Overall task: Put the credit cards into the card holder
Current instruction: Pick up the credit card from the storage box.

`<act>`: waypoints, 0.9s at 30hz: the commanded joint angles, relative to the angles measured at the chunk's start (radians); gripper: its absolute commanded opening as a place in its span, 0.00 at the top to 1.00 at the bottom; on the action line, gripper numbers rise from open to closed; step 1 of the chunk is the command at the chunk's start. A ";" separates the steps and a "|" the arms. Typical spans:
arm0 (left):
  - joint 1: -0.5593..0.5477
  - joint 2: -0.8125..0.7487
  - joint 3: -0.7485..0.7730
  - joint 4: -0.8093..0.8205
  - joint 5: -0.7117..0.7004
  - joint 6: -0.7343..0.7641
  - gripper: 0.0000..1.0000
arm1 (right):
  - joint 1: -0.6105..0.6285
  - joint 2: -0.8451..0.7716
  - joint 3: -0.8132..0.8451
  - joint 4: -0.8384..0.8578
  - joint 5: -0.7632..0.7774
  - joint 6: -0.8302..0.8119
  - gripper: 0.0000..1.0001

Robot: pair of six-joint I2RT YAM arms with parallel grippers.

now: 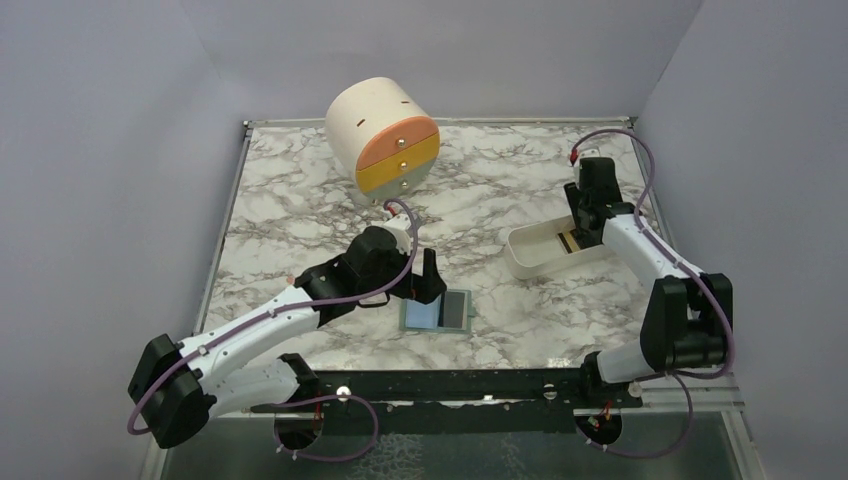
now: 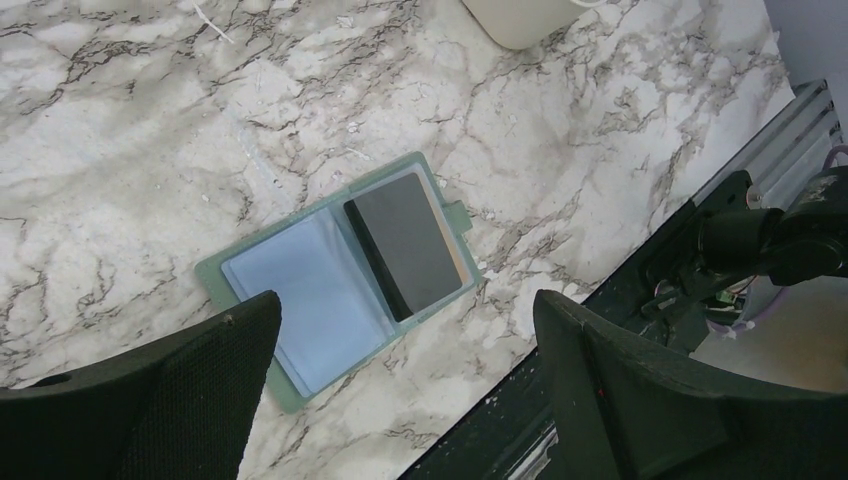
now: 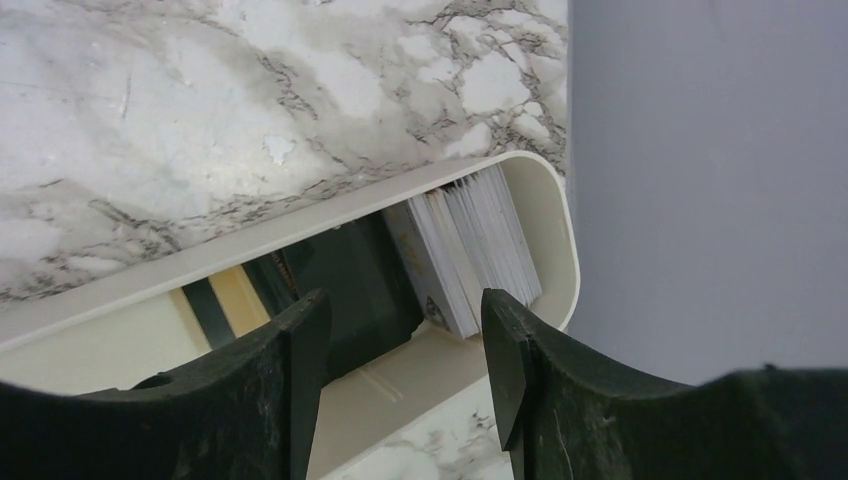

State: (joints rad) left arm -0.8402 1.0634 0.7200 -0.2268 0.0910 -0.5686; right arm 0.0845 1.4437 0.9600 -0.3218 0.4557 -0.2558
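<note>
Left arm: I have it reaching in from 7 o'clock across the marble table (image 1: 300,200), wrist tipped down so its camera looks onto the work.
Left gripper (image 1: 427,277): jaws spread as wide as I see them, nothing between them; it hangs just above the card holder's 12 o'clock edge, apart from it.
Card holder (image 2: 300,290): lies flat and open near the table's 6 o'clock edge, lining up so the slots can be reached from above; the left leaf shows bare pale lining.
Black card (image 2: 408,243): sits on the right leaf, one long edge against the fold; I cannot tell whether it is fully in a slot or only resting on top.
Tan-orange card (image 2: 452,232): only a sliver shows under the black one's outer edge, so I judge it is tucked in.
Drawer cylinder (image 1: 372,120): at 12 o'clock of the holder, well apart, no obstacle to either arm.
White tray (image 1: 528,267): at 2 o'clock of the holder, the stock of cards to be moved.
Right gripper (image 3: 405,305): jaws part spread, hovering above the tray's far end, pinching nothing that I can see.
Dark card (image 3: 355,275): leans in the tray beneath the gap between the fingers, likely my next pick.
Pale cards (image 3: 480,240): stacked on edge against the rounded end wall, below the right finger.
Wall (image 3: 700,180): close beyond the tray, little room to swing outward.
</note>
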 commanded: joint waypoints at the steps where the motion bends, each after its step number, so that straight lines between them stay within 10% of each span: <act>1: -0.002 -0.056 0.012 -0.035 -0.062 0.031 0.01 | -0.038 0.057 -0.003 0.109 0.062 -0.103 0.44; 27: 0.006 -0.067 0.007 -0.030 -0.049 0.043 0.01 | -0.108 0.230 -0.063 0.319 0.126 -0.218 0.63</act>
State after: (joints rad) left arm -0.8391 1.0080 0.7254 -0.2646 0.0338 -0.5282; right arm -0.0151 1.6756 0.8886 -0.0521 0.5491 -0.4568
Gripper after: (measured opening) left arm 0.992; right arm 0.393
